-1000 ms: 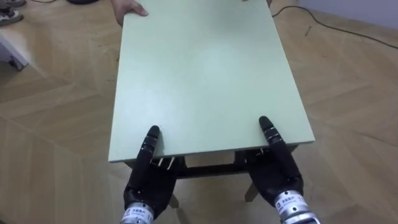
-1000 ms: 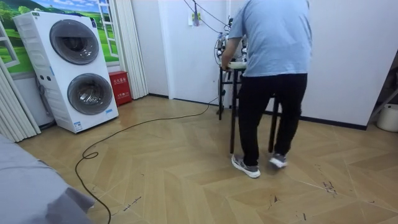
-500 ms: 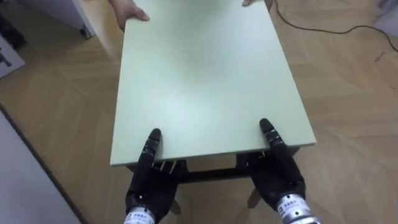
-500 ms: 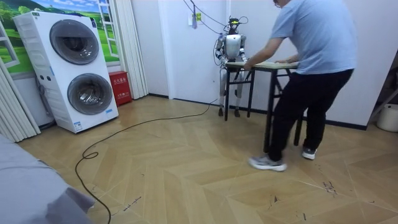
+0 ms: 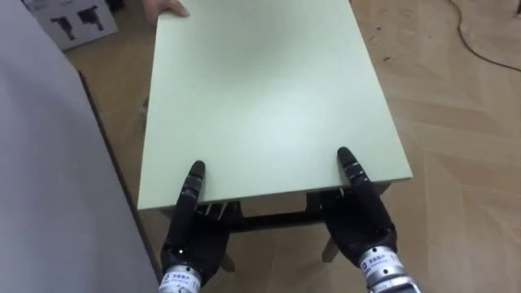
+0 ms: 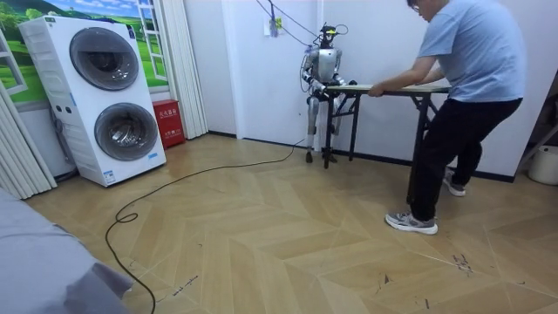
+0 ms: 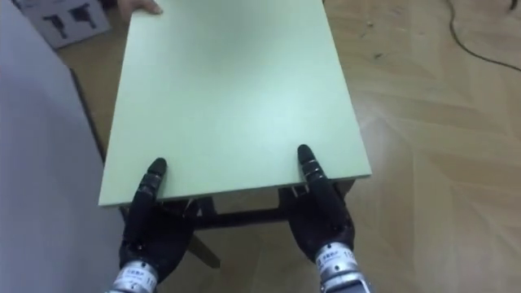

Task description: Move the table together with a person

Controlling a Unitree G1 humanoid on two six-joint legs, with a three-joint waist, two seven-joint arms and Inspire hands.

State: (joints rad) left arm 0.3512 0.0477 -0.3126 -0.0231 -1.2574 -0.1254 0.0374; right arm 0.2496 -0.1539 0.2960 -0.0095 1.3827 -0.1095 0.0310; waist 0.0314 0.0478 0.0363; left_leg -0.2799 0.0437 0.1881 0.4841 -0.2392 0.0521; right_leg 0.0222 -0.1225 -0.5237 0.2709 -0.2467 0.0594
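Observation:
A pale green table (image 5: 260, 89) with dark legs hangs off the floor between me and a person. My left hand (image 5: 192, 238) grips its near edge at the left corner, thumb on top and fingers underneath. My right hand (image 5: 359, 221) holds the near right corner the same way. At the far edge a person's hand (image 5: 167, 6) grips the top. In the room view the person (image 6: 471, 96) in a blue shirt leans over the table (image 6: 405, 89) and holds its far end, while I stand at the other end close to the white wall.
A grey-white surface (image 5: 49, 171) runs close along my left side, with a box (image 5: 75, 18) on the floor beyond it. A dark cable (image 5: 487, 45) lies on the wood floor at the far right. Stacked washing machines (image 6: 109, 96) stand at the room view's left.
The person has stepped back toward the room view's right, taking the table along. My view has shifted and the grey-white surface now fills its left side. Both hands keep their grip.

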